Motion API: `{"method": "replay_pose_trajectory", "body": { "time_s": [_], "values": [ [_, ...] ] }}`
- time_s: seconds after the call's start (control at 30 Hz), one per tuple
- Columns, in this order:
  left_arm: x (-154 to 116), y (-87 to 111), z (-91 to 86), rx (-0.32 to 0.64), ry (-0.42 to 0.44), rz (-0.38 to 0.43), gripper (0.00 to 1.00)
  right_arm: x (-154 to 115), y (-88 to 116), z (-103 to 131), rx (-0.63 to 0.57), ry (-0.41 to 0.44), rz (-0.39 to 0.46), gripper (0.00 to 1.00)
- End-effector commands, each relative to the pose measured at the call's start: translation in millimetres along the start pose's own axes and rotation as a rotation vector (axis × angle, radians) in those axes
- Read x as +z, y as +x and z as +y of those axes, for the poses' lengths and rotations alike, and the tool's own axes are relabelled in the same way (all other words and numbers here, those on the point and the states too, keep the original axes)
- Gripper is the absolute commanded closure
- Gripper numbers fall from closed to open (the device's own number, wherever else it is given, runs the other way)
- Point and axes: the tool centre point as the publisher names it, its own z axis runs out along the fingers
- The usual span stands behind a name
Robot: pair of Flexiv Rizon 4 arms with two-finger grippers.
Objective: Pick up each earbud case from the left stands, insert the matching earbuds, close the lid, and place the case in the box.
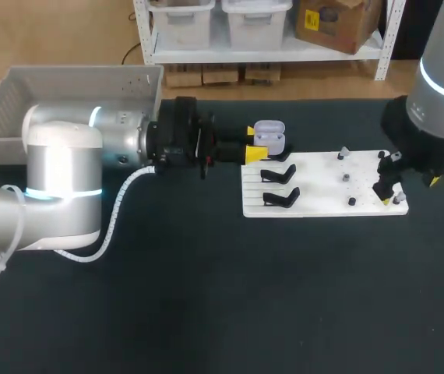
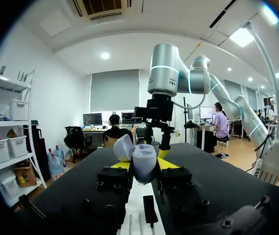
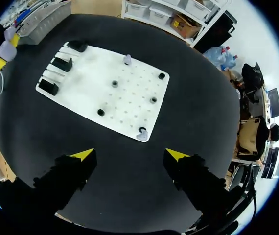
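Note:
A pale lavender earbud case [image 1: 269, 137] with its lid open is held at the white board's [image 1: 323, 187] far left corner. My left gripper [image 1: 251, 144] is shut on it. In the left wrist view the case [image 2: 142, 164] sits between the yellow fingertips [image 2: 122, 165], lid tilted back. Three empty black stands [image 1: 280, 174] remain on the board's left part. My right gripper [image 1: 410, 190] hangs open above the board's right edge. In the right wrist view it [image 3: 129, 154] is open over the table, with a lavender earbud [image 3: 142, 134] on the nearest corner peg and another earbud [image 3: 127, 59] farther off.
A grey bin [image 1: 74, 93] stands at the back left, behind my left arm. Small black pegs [image 3: 115, 83] dot the board's right half [image 3: 129, 98]. The dark tabletop [image 1: 230, 296] stretches in front of the board.

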Motion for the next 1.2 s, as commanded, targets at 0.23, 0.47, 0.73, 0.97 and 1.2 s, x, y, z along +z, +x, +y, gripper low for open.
{"method": "replay_pose_trajectory", "body": {
  "time_s": [0.23,0.47,0.73,0.97,1.2],
  "values": [
    [0,1.0,0.6,0.001,0.000,-0.002,1.00,25,-2,-7,0.050,0.038,0.014,0.29],
    [0,1.0,0.6,0.001,0.000,-0.002,1.00,33,-4,-7,0.072,0.045,0.008,0.51],
    [0,1.0,0.6,0.001,0.000,-0.002,1.00,39,-5,-12,0.104,0.071,-0.002,0.59],
    [0,1.0,0.6,0.001,0.000,-0.002,1.00,44,-7,-13,0.112,0.081,0.010,0.54],
    [0,1.0,0.6,0.001,0.000,-0.002,1.00,48,-12,-15,0.125,0.097,0.009,0.56]
  ]
}}
